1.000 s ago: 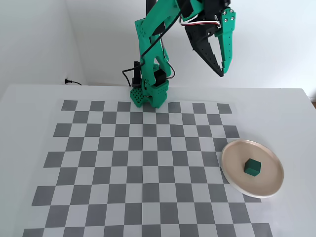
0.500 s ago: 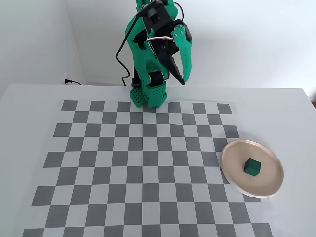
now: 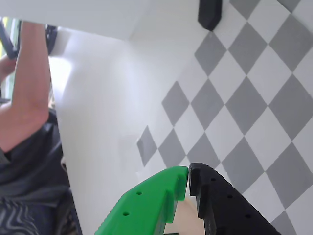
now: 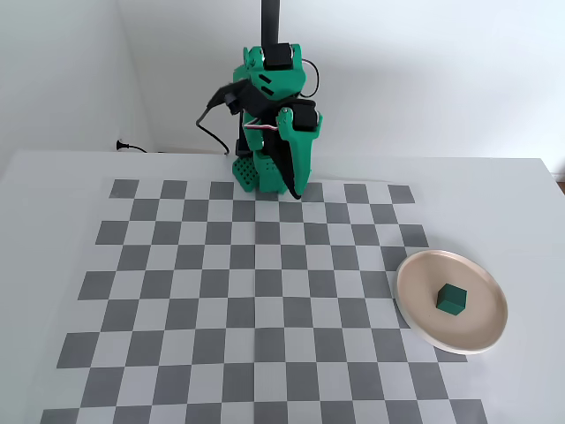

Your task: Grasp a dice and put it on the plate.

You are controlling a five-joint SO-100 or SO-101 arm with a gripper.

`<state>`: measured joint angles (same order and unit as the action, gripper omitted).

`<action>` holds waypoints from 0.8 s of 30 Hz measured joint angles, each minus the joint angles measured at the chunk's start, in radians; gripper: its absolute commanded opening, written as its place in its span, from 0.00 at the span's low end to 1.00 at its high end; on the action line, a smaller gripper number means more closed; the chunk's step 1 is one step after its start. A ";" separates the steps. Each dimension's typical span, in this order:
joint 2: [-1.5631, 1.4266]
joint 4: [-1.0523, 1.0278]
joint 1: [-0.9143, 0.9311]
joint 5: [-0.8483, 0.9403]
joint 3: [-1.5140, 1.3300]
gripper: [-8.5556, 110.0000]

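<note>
One dice (image 4: 453,299) rests on the plate (image 4: 415,305) at near right, so the gripper (image 4: 296,193), fingers closed and empty, hangs folded at the far edge.

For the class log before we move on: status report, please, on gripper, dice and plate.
Gripper shut, empty, folded back near the arm's base. Dice sits on the plate, right of the checkerboard in the fixed view. Nothing in the way.
</note>
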<state>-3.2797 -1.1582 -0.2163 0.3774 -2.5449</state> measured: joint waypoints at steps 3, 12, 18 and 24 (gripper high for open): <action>-0.040 0.014 0.015 -0.044 -0.080 0.04; -0.046 0.161 0.130 -0.018 -0.272 0.04; -0.046 0.210 0.150 -0.002 -0.371 0.04; -0.046 0.158 0.143 -0.135 -0.379 0.06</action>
<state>-3.3257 -1.0002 -0.0736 0.2424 -2.9238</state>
